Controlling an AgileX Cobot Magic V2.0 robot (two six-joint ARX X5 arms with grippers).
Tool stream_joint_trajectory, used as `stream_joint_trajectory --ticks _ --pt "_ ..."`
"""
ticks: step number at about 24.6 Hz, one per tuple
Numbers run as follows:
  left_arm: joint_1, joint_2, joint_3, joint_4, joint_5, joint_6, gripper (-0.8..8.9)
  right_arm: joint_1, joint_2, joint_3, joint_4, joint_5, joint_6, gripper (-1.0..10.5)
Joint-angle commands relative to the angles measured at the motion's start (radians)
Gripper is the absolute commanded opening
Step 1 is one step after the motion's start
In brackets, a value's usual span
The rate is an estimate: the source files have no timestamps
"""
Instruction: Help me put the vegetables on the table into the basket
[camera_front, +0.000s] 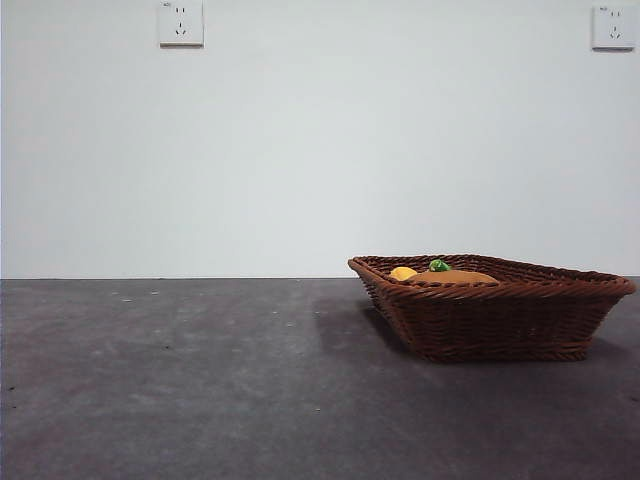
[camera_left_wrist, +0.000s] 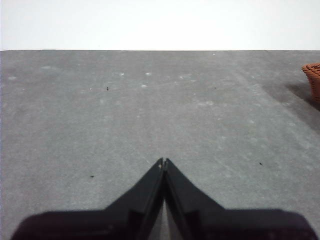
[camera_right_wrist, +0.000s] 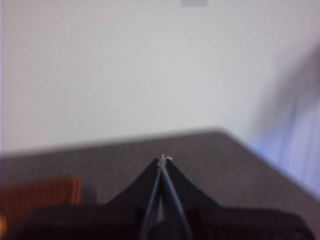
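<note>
Looking across the table (camera_front: 200, 380), we find the brown wicker basket (camera_front: 500, 320) at its right side, holding the tan potato (camera_front: 455, 277), the yellow piece (camera_front: 403, 273) and a green cap (camera_front: 439, 265); left gripper (camera_left_wrist: 163, 162) and right gripper (camera_right_wrist: 163, 160) are clenched, holding nothing.

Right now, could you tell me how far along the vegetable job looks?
It looks nearly or fully done: the potato, yellow piece and a green cap show above the basket rim. The left gripper and right gripper are shut on nothing. No vegetable shows on the table.
</note>
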Motion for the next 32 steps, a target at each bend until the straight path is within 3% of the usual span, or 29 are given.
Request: stream_joint_trajectory --ticks 1,9,14,21,32 --pt "0.003 0.000 -0.013 0.006 -0.003 -0.003 -0.03 -0.005 -0.140 -0.151 0.011 -0.017 -0.008 0.0" --pt "0.003 0.000 -0.013 0.005 -0.003 -0.003 -0.03 -0.006 -0.215 -0.239 -0.079 -0.142 -0.064 0.0" --pt "0.003 0.005 -0.013 0.005 -0.003 -0.003 -0.03 -0.006 -0.216 -0.243 -0.209 -0.148 -0.117 0.0" --pt "0.003 0.011 -0.013 0.005 -0.003 -0.003 -0.03 -0.006 -0.215 -0.243 -0.314 -0.186 -0.116 0.0" --pt "0.003 0.011 -0.013 0.005 -0.003 -0.003 -0.03 -0.005 -0.216 -0.244 -0.309 -0.181 -0.096 0.0"
